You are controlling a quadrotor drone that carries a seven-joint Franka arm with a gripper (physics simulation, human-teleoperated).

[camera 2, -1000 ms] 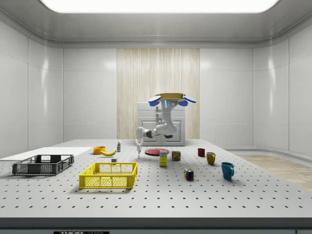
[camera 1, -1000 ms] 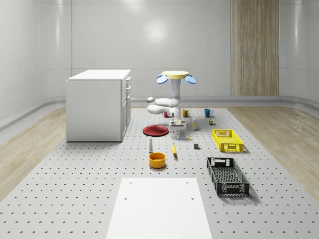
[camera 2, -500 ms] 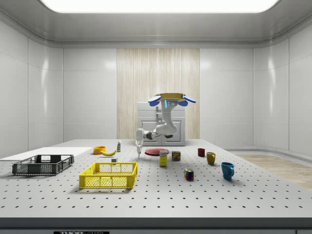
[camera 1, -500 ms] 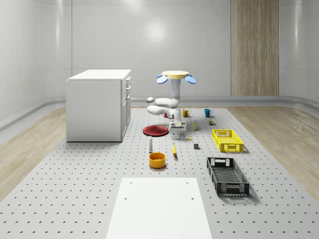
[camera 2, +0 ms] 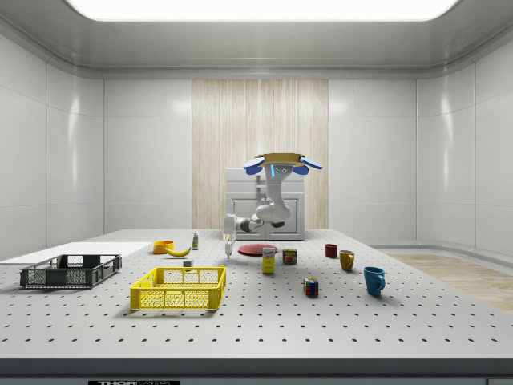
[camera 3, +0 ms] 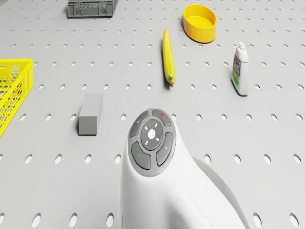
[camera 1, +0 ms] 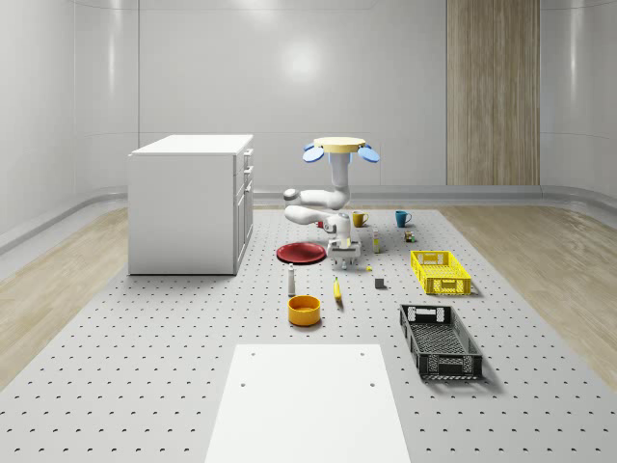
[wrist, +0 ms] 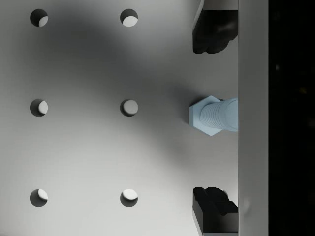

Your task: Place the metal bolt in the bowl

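Open-jawed, the claw (wrist: 215,118) hangs straight over the metal bolt (wrist: 213,115), its two dark fingertips (wrist: 211,32) standing well apart on either side and touching nothing. That bolt stands upright on the worktop (wrist: 98,147), hexagonal head down on the plate and pale ribbed threaded shank rising toward the wrist camera, so its long axis is vertical; it sits just beside one of the round holes that dot the matte grey perforated surface. From the drone's camera the arm's smooth white wrist (camera 3: 157,162) with its round grey button pad is nearest; past it lie a plain grey rectangular block (camera 3: 90,113), a long yellow banana (camera 3: 167,56) and a small white bottle (camera 3: 239,69) whose coloured label cannot be read. Farther out from the bolt sits the bowl (camera 3: 200,22), round, glossy orange-yellow and shallow, well apart from the bolt. A yellow lattice crate (camera 1: 441,271) and a dark grey lattice crate (camera 1: 440,340) lie toward the whole-scene view's right. The drone (camera 1: 340,148), a flat yellow disc with blue rotors, hovers above the worktop just behind the bolt, near a red plate (camera 1: 302,253). Beyond stands a white cabinet (camera 1: 190,202).
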